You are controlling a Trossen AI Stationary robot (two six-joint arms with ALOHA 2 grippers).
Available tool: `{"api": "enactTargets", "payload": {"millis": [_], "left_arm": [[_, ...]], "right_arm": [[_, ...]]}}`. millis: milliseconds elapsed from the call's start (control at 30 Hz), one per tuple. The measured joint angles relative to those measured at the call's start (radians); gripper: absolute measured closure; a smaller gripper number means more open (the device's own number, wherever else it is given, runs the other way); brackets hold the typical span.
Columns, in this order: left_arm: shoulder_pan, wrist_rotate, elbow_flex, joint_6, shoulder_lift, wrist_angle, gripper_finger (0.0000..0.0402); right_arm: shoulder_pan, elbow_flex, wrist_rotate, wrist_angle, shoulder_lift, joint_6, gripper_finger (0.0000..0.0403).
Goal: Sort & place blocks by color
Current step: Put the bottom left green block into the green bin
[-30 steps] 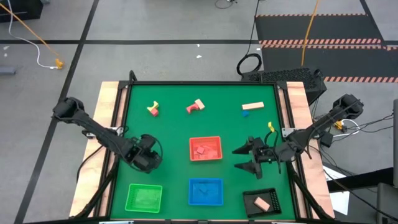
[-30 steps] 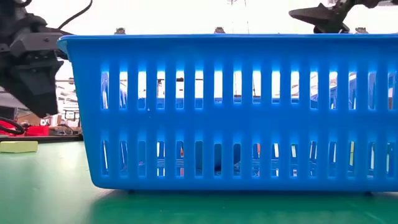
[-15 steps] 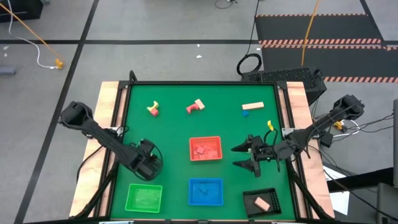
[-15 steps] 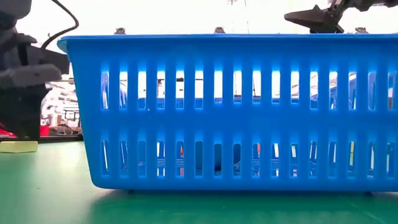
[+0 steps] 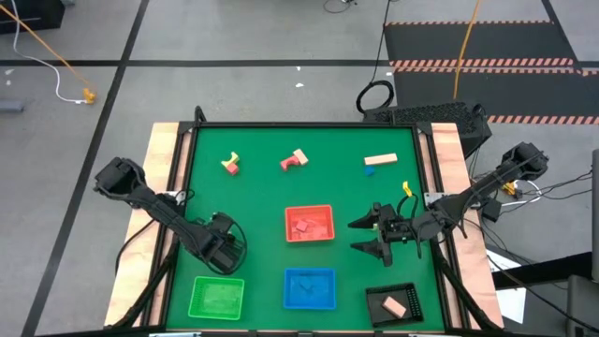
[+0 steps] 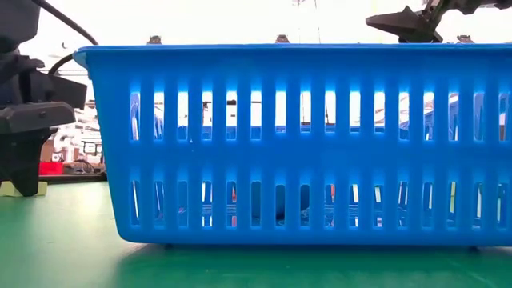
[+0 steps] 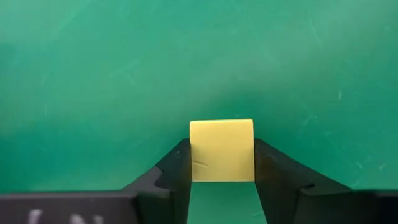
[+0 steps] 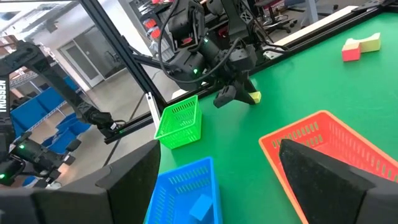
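Observation:
A small yellow block point(image 7: 222, 150) lies on the green mat just beyond the green tray point(image 5: 217, 298). My left gripper point(image 5: 225, 251) stands low over it, shut on it; the right wrist view shows this gripper point(image 8: 239, 94) down at the block point(image 8: 255, 97). In the low view the gripper point(image 6: 24, 152) hides most of the block. My right gripper point(image 5: 370, 236) hangs open above the mat, to the right of the red tray point(image 5: 309, 225), holding nothing. More blocks lie at the far side: a yellow and red pair point(image 5: 229, 164), a pink and tan pair point(image 5: 295, 160), a tan bar point(image 5: 380, 160). My left gripper pinches the yellow block by two opposite sides point(image 7: 196, 162), one finger point(image 7: 171, 177) on each. The fingers come from above, pointing steeply down. The block sits flat on the green mat.
The blue tray point(image 5: 310, 288) stands at the near middle and fills the low view. The black tray point(image 5: 393, 304) at the near right holds a tan block. A blue block point(image 5: 370, 170) lies at the far right. Red blocks lie in the red tray.
My left gripper has come down toward the mat and a little toward the near edge, onto the yellow block, which has stayed in place. In the low view it now covers most of the block.

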Motion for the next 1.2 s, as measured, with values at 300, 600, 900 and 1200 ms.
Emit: {"api": "enactTargets", "payload": {"millis": [300, 600, 900, 1200], "left_arm": [[-0.002, 0.018, 0.026, 0.094, -0.027, 0.011, 0.0268], [-0.026, -0.086, 0.233, 0.321, -0.066, 0.018, 0.0268], [-0.127, 0.157, 0.369, 0.434, -0.066, 0.111, 0.0268], [-0.246, 0.433, 0.365, 0.263, -0.066, 0.096, 0.0268]], "right_arm": [[0.000, 0.000, 0.000, 0.000, 0.000, 0.000, 0.0085], [0.000, 0.000, 0.000, 0.000, 0.000, -0.008, 0.0085], [0.000, 0.000, 0.001, 0.000, 0.000, -0.025, 0.0085], [0.000, 0.000, 0.005, 0.000, 0.000, -0.060, 0.0085]]}}
